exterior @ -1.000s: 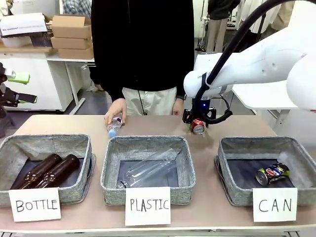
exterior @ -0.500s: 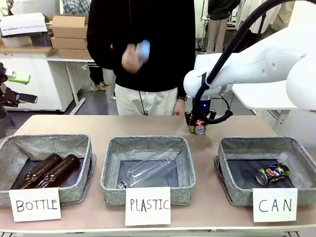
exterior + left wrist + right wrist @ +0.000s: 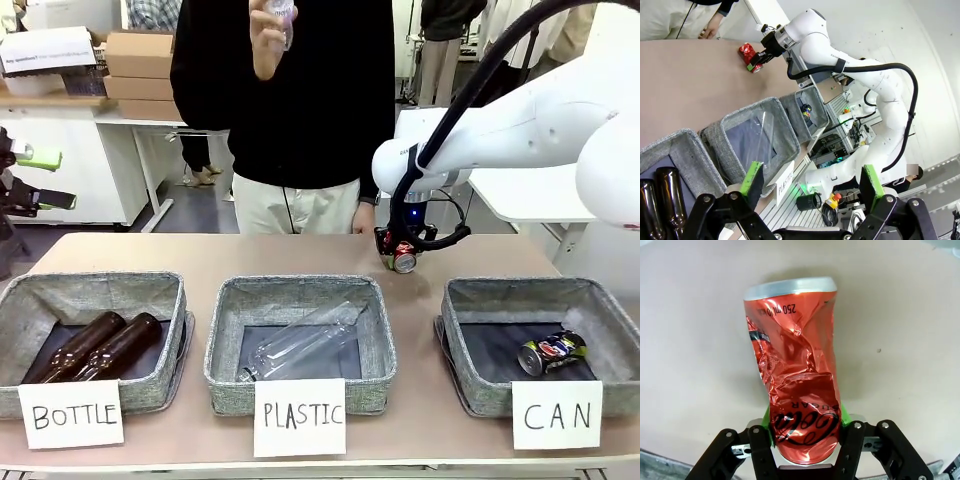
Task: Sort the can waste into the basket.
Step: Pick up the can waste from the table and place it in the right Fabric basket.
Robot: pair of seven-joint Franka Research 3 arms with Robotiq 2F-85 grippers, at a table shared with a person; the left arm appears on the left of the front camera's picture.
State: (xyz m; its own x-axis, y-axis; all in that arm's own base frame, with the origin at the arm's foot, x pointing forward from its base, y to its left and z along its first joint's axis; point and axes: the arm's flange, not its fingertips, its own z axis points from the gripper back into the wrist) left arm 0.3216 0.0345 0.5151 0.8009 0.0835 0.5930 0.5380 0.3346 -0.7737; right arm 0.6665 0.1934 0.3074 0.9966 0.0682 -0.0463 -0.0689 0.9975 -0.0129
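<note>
Front view: right gripper (image 3: 402,252) down at the counter (image 3: 130,250) near its far edge, right of the middle, jaws clamped on the red can (image 3: 403,260), which rests on the counter top. CAN basket (image 3: 455,340) at the near right corner, white card in front, dark can (image 3: 550,352) lying inside on the dark lining. PLASTIC basket (image 3: 225,345) in the middle of the near edge with a clear bottle (image 3: 300,345) inside; BOTTLE basket (image 3: 175,340) at the near left corner with two brown bottles (image 3: 95,345). Person's hand (image 3: 268,35) raised beyond the far edge, holding a small bottle.

Left wrist view: left gripper (image 3: 812,182) off the counter's left end, jaws spread wide, nothing between the green pads (image 3: 751,177). Farther off, red can in the right gripper's jaws at the far edge.

Right wrist view: red can, dented, lying along the counter, base pinched between both green pads (image 3: 767,422), silver rim pointing away.
</note>
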